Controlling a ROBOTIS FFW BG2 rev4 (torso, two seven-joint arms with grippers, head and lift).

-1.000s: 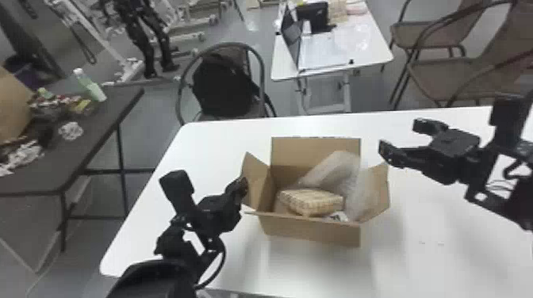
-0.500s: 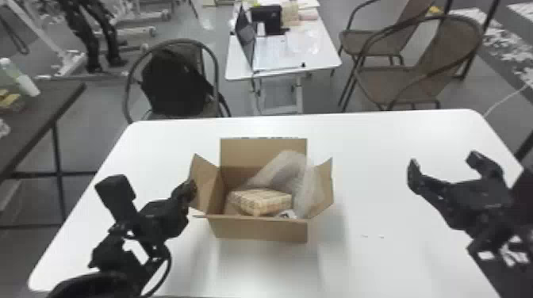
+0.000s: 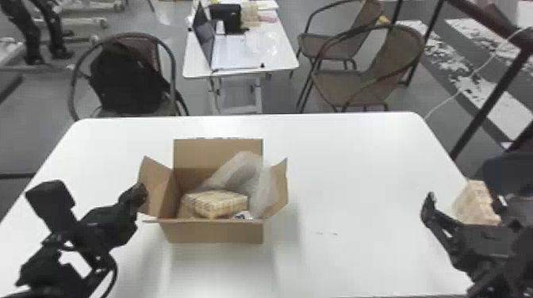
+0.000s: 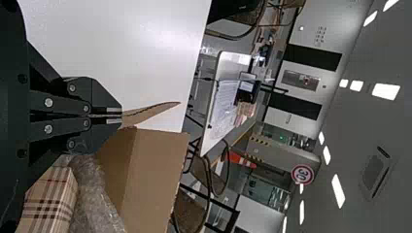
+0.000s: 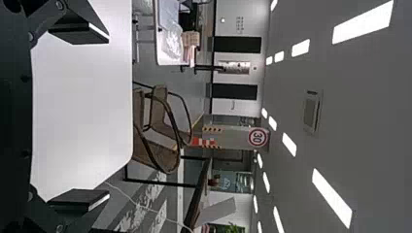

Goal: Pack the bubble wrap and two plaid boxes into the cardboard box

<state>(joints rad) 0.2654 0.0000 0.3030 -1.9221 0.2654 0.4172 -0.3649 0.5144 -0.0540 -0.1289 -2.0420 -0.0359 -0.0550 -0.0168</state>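
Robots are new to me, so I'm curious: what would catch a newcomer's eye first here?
Probably the open cardboard box on the white table, with a plaid box and bubble wrap inside. Then the left gripper, pinching the left flap, and the right gripper, open near another plaid box at the table's right edge.

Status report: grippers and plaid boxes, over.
Left gripper clamped on left flap of cardboard box. Right gripper open, empty. One plaid box inside with bubble wrap. Second plaid box partly hidden by right gripper.

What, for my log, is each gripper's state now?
Left gripper: closed on a cardboard box flap.
Right gripper: open, empty.
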